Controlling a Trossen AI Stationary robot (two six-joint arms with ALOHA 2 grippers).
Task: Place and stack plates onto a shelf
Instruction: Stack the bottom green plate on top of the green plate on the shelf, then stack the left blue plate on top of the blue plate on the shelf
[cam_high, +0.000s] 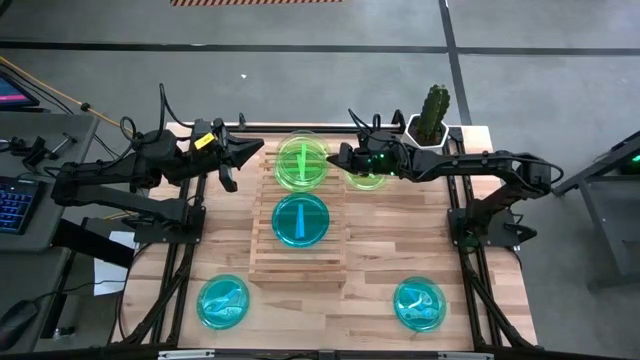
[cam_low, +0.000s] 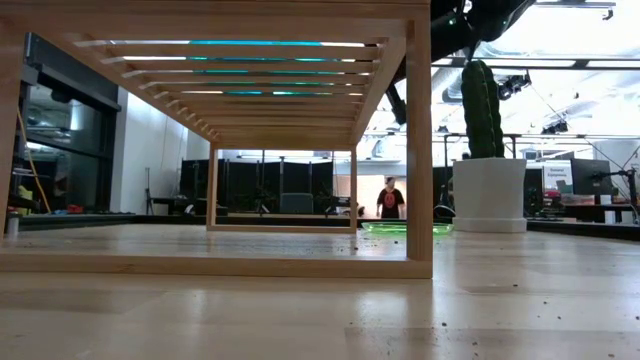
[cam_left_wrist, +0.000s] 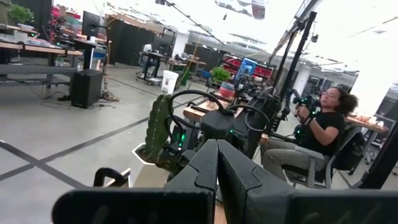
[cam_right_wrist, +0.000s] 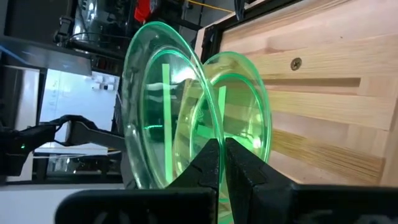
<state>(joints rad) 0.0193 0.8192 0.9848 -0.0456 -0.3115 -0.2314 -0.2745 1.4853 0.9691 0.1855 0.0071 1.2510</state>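
Step in hand: right gripper (cam_high: 347, 157) pinched on rim of green plate (cam_high: 366, 172) above shelf (second green beneath); next release onto green stack (cam_high: 301, 160); left gripper (cam_high: 246, 152) closed, empty, waiting

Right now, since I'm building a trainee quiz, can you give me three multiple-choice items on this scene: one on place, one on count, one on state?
1. The green plate at the right pincer is:
A) on the table beside the shelf
B) over the shelf
C) at the near edge

2. Cyan plates in the high view:
A) two
B) three
C) five

3. The left pincer is:
A) open
B) holding a cyan plate
C) shut, empty

Answers: 1 B, the right pincer holds it over the green plate there; 2 B, one on the shelf and two on the table; 3 C, its fingers meet with nothing between.
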